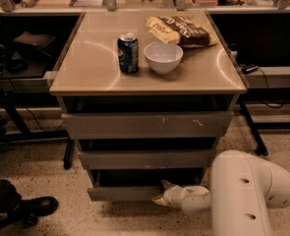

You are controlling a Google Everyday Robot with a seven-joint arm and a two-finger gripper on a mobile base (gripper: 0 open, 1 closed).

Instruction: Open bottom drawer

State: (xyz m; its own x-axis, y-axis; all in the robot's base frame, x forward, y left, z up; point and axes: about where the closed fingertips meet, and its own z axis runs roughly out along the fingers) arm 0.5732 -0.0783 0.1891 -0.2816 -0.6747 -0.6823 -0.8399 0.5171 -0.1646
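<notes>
At the foot of the cabinet, the hand (161, 192) sits against the right part of the bottom drawer (125, 193) front, at its top edge. It comes in low from the white arm (243, 191) on the right. That edge is the likely hold because the flat front has no handle. The hand is about half open, but whether it has the lip pinched cannot be told.

The bottom drawer is the lowest and narrowest of three. It juts a little past the middle drawer (144, 159), with a dark gap above it, so it looks partly open and the pull not finished.

The top drawer (144, 126), with pale scratches, is untouched. On the worktop (90, 58), a soda can (128, 53), a white bowl (163, 57) and a snack bag (181, 31) stand well above the action. A smooth, straight pull should leave them undisturbed.
</notes>
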